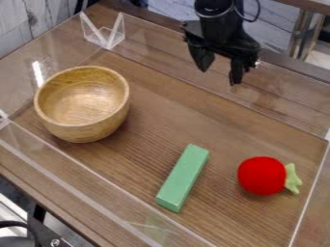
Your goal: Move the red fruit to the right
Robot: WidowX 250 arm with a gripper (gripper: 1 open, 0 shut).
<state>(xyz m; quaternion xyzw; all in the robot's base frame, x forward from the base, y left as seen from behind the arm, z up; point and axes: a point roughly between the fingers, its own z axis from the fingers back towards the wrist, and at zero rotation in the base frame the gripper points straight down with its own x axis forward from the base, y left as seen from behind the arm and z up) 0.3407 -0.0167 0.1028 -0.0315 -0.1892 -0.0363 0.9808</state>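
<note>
Red fruit (pixel 263 176) (leaf rightward) sits near the table's (pixel 194 106) right edge; the gripper (pixel 221 66) hangs wide open, empty, near the far edge.

- The pincer (pixel 219 65) hangs with its fingers spread above the far middle of the worktop (pixel 245 121), with bare wood below and in front of it.
- A broad bare strip of wood runs from under the pincer toward the red fruit (pixel 263 176) at the near right; nothing stands in it.
- The green block (pixel 183 178) lies just left of the fruit, a gap between them, so the fruit's left flank is tighter than its top and far side.
- The wooden bowl (pixel 81 103) takes up the left side, well apart from the fruit.
- Clear walls (pixel 315 183) fence the worktop; the right one runs close beside the fruit's leafy end.
</note>
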